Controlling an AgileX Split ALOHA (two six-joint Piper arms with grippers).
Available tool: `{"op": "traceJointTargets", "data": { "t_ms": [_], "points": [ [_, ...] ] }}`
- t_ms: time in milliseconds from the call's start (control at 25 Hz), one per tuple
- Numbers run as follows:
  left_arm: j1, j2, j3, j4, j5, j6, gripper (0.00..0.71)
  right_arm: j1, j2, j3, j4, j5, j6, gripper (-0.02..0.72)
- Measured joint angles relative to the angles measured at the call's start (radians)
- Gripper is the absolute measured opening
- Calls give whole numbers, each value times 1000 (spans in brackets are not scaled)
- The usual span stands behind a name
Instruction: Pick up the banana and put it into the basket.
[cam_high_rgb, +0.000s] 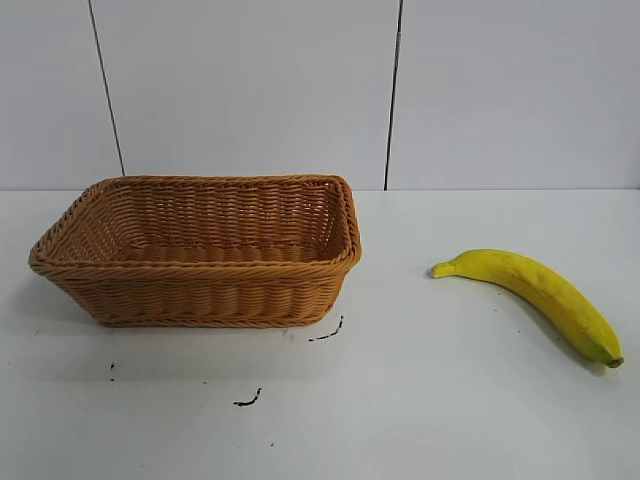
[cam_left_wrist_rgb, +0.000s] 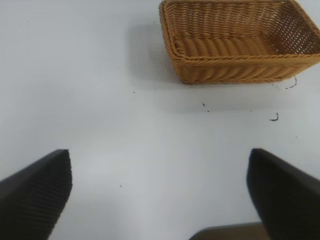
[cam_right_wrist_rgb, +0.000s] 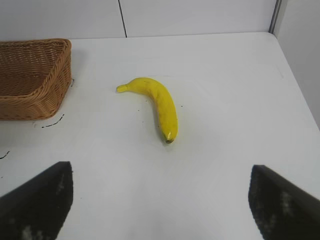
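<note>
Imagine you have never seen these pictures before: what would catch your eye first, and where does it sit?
The wicker basket draws the eye first: large, woven and empty, it stands on the white table at the exterior view's left. Next comes the bright yellow banana, lying alone on the table at the right, well apart from the basket. Both wrist views show wide-open pincers, the right pincer facing the banana, the left pincer facing the basket.

A white table (cam_high_rgb: 450, 400) carries the basket (cam_high_rgb: 200, 250) and, well apart, the banana (cam_high_rgb: 535, 290).
</note>
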Motion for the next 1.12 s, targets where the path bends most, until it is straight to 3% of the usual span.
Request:
{"op": "traceJointTargets", "data": {
  "t_ms": [560,800,1120],
  "points": [
    [0,0,0,0,0,0,690,0,41,-8,0,13,0,660],
    [0,0,0,0,0,0,690,0,348,-135,-15,46,-7,660],
    [0,0,0,0,0,0,690,0,892,-383,-15,55,-94,660]
  ]
}}
